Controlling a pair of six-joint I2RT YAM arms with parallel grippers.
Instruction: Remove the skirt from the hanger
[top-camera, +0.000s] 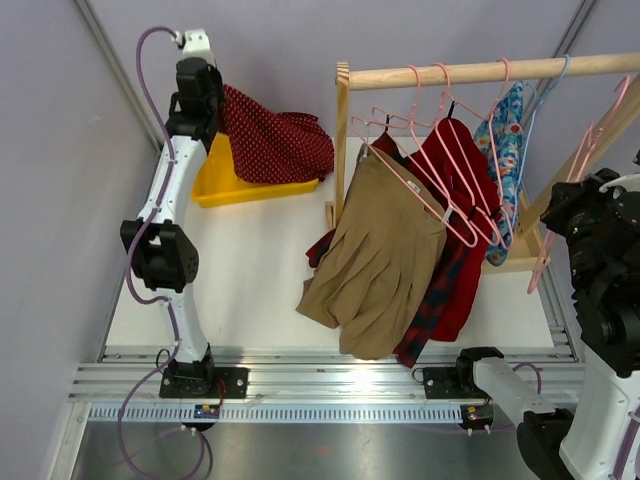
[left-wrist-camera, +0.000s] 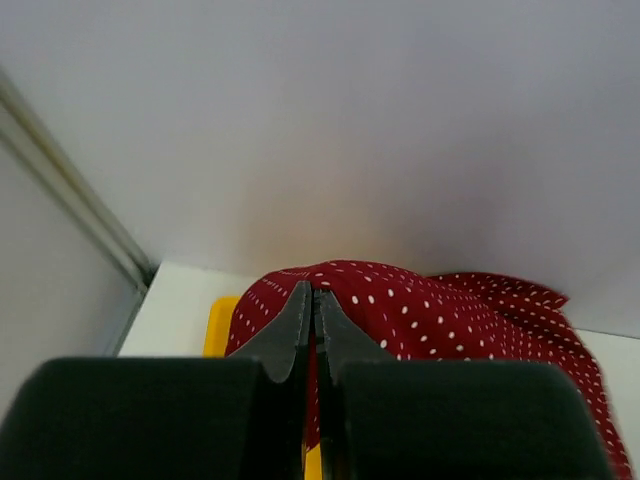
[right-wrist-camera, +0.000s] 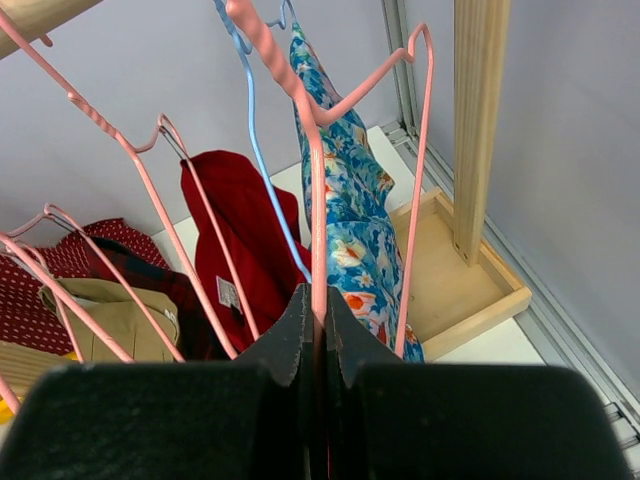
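The red polka-dot skirt hangs from my left gripper at the back left and drapes into the yellow tray. In the left wrist view the gripper is shut on a fold of the skirt, with red cloth between the jaws. My right gripper is at the right end of the rack. In the right wrist view it is shut on the wire of an empty pink hanger. That hanger hangs tilted from the rail.
A wooden rail carries several pink hangers, a tan skirt, a red garment and a blue floral one. The rack's wooden base and post stand close to my right gripper. Grey walls are at the back and left.
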